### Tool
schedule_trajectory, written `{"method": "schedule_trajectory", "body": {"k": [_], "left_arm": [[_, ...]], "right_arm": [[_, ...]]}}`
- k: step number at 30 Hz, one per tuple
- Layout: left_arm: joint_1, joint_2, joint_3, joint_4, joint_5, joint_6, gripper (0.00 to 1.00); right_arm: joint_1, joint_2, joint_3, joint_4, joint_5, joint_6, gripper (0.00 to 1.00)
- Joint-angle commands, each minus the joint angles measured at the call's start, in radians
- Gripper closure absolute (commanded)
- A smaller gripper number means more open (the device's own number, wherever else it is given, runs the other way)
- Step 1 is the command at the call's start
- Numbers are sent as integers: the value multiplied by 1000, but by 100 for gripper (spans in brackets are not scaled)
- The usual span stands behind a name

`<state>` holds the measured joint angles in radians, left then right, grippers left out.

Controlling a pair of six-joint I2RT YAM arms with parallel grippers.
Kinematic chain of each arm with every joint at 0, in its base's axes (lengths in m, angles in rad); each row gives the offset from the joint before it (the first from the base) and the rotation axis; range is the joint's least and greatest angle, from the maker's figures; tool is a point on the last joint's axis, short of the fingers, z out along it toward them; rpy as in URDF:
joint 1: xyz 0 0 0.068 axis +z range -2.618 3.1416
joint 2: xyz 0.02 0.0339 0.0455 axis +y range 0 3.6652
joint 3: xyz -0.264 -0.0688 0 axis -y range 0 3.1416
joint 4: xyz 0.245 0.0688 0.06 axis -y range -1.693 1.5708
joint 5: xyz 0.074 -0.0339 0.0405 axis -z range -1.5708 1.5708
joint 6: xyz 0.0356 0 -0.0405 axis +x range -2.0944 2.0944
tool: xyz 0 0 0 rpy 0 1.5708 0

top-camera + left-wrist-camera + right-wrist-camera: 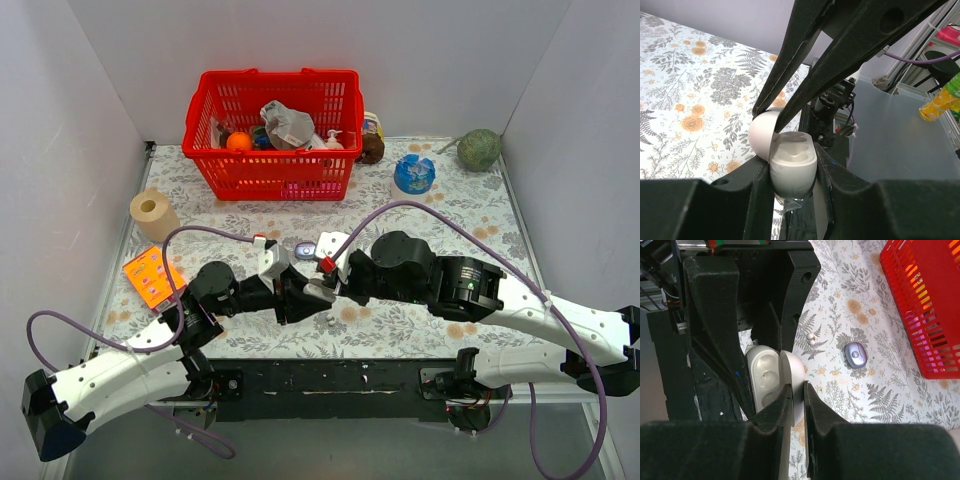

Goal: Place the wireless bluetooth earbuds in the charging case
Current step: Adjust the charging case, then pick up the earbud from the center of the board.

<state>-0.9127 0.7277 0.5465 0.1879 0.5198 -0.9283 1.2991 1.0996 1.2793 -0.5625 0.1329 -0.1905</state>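
Where pale walls (pixel 60 120) close round, a floral cloth (pixel 470 215) lies spread flat.

charging case (pixel 792 167): moulded in smooth white plastic, satin sheen. left gripper's fingers (pixel 845 200): finished in matt black plastic. table cover (pixel 700 85): floral-printed, matt. basket (pixel 925 300): glossy red plastic.

The light is soft and even, coming from above; the top view is bright and sharp, with only faint shadows on the bench (pixel 200 215); in both wrist views the near fingers (pixel 730 205) are black and out of focus — almost no detail in them; the white charging case (pixel 792 165) is bright but not burnt out; the red basket (pixel 925 305) looks a little oversaturated; the far background is soft.
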Motion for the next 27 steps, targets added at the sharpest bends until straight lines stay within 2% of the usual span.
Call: {"method": "schedule_trajectory", "body": {"k": [1,4,5,6,9,10,13,16,17,21,25,27], "left_arm": [[1,-48,-5,39,-52,11,100],[0,-77,-33,56,-81,8,100],[1,-88,-52,64,-87,6,100],[0,-100,-62,70,-99,5,100],[1,-157,-100,82,-151,0,100],[0,-193,-109,76,-182,0,100],[0,-256,-146,45,-233,-6,100],[0,-349,-177,12,-280,-18,100],[0,-387,-183,2,-293,-24,100],[0,-457,-200,-47,-316,-44,100],[0,-499,-209,-77,-326,-58,100],[0,-510,-206,-88,-331,-58,100]], "right_arm": [[9,-6,17,38,16,3,99],[11,-4,22,55,40,41,99],[9,-6,23,64,65,58,90],[9,-9,22,75,83,78,67],[-7,-41,6,127,138,158,45],[-18,-65,-1,144,143,178,43],[-69,-119,-69,190,163,278,39],[-138,-142,-194,199,133,385,41],[-158,-139,-228,199,81,411,42],[-182,-39,-394,211,8,513,54],[-181,75,-485,282,-55,560,55],[-182,127,-492,302,-53,568,51]]}}
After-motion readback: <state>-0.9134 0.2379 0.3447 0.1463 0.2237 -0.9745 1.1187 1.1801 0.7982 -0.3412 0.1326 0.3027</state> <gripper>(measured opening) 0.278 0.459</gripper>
